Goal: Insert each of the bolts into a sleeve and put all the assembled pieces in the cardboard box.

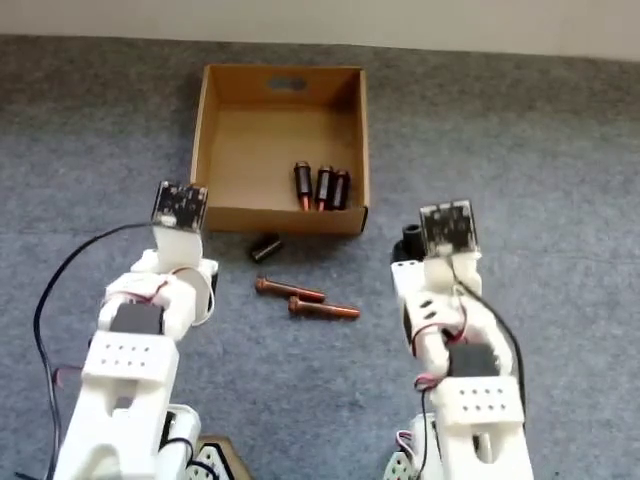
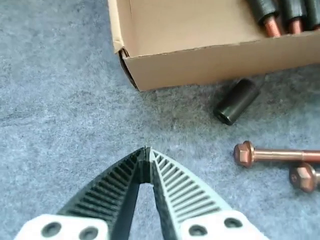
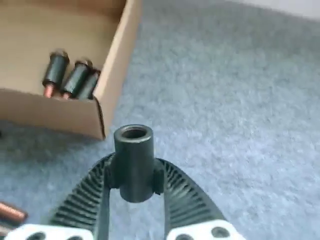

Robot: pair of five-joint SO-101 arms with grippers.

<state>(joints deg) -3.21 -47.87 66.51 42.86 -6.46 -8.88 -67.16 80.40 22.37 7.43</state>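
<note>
Sleeve [image 3: 133, 150] stands upright, clamped in the right tool [image 3: 133, 169].

Left wrist view: three assembled pieces [image 2: 290, 12] in the cardboard box [image 2: 210, 60] cut by frame edge, far ends unseen. One bolt [image 2: 280, 155] runs off the side, tip unseen; second bolt [image 2: 305, 176] shows little beyond its head. High view: sleeve [image 1: 411, 240] mostly in view beside right arm's wrist camera [image 1: 448, 228]. Right wrist view: box cropped.
</note>
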